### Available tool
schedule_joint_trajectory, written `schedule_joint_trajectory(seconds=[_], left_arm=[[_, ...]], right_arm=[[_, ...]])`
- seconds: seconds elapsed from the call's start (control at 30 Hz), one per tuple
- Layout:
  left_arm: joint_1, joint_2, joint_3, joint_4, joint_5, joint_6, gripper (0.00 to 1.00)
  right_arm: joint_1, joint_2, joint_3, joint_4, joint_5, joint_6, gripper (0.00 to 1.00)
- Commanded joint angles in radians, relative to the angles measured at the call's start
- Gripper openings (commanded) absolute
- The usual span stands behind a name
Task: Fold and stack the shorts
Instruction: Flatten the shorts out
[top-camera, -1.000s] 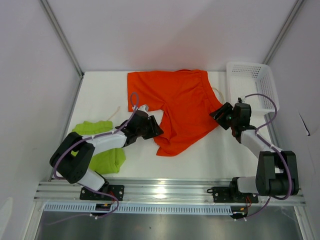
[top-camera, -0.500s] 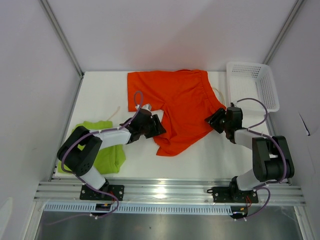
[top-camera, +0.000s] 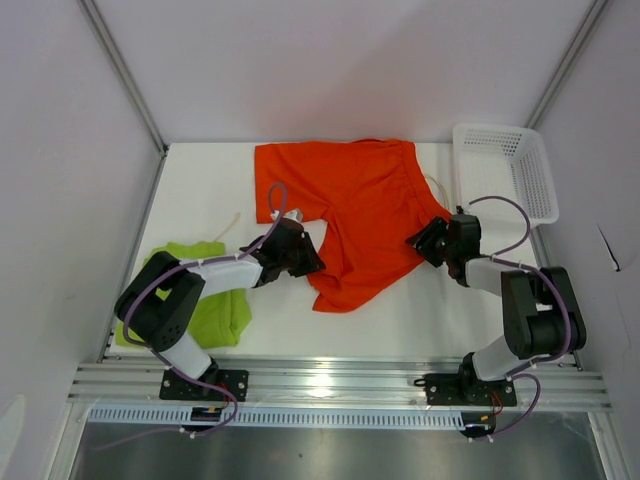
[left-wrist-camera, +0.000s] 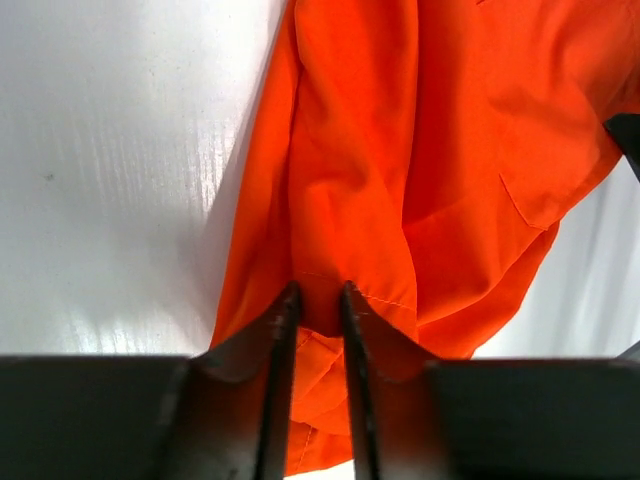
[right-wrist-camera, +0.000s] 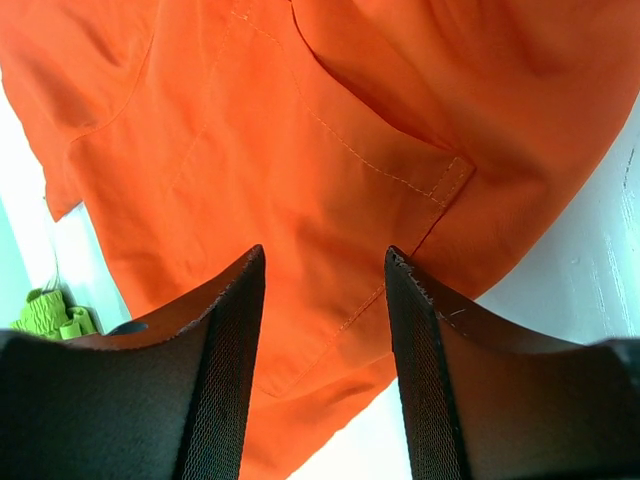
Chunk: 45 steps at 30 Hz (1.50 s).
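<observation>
The orange-red shorts (top-camera: 350, 200) lie spread flat in the middle of the table, one leg end reaching toward the front. My left gripper (top-camera: 312, 258) is at that leg's left edge; in the left wrist view its jaws stand narrow and pinch a fold of the orange fabric (left-wrist-camera: 350, 200) between them (left-wrist-camera: 318, 295). My right gripper (top-camera: 418, 240) is at the shorts' right edge; its jaws stand wide over the fabric (right-wrist-camera: 330, 170) by a pocket seam, holding nothing (right-wrist-camera: 325, 265). The lime green shorts (top-camera: 205, 300) lie bunched at the front left, partly under my left arm.
A white mesh basket (top-camera: 505, 170) stands at the back right corner. A pale drawstring (top-camera: 436, 186) shows at the shorts' right side. Bare white table (top-camera: 200, 180) lies at the back left. Grey walls enclose the table on three sides.
My right gripper has moved left onto the right edge of the orange-red shorts. My left gripper has shifted slightly at the leg's left edge.
</observation>
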<state>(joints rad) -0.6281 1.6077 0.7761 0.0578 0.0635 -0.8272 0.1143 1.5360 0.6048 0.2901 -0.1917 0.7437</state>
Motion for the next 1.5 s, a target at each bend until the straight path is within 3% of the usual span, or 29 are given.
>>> schedule_joint_trajectory(seconds=[0.0,0.17,0.23,0.47,0.7,0.93,1.17,1.3,1.47], left_arm=[[-0.002,0.015,0.026,0.024,0.010,0.008,0.24],[-0.002,-0.006,0.002,0.050,0.027,-0.009,0.13],[-0.001,-0.014,0.012,0.039,0.024,-0.003,0.00],[0.079,-0.087,0.060,-0.050,0.035,0.074,0.00],[0.252,-0.157,0.182,-0.260,0.044,0.227,0.00],[0.364,-0.103,0.284,-0.417,-0.021,0.367,0.00],[0.429,0.000,0.350,-0.475,-0.041,0.410,0.00],[0.429,0.037,0.350,-0.426,0.010,0.393,0.00],[0.429,0.061,0.354,-0.397,0.041,0.385,0.00]], right_arm=[[0.005,0.015,0.032,0.037,0.011,-0.012,0.53],[0.005,0.027,0.041,0.029,0.009,-0.012,0.52],[0.005,0.033,0.042,0.026,0.008,-0.010,0.51],[0.001,0.053,0.053,0.006,0.014,-0.020,0.48],[-0.001,0.121,0.102,-0.058,0.011,-0.037,0.45],[-0.001,0.087,0.102,-0.078,0.049,-0.055,0.45],[0.001,0.096,0.118,-0.088,0.042,-0.063,0.45],[0.027,0.043,0.107,-0.046,-0.025,-0.093,0.52],[0.123,-0.028,0.160,-0.115,-0.084,-0.147,0.63]])
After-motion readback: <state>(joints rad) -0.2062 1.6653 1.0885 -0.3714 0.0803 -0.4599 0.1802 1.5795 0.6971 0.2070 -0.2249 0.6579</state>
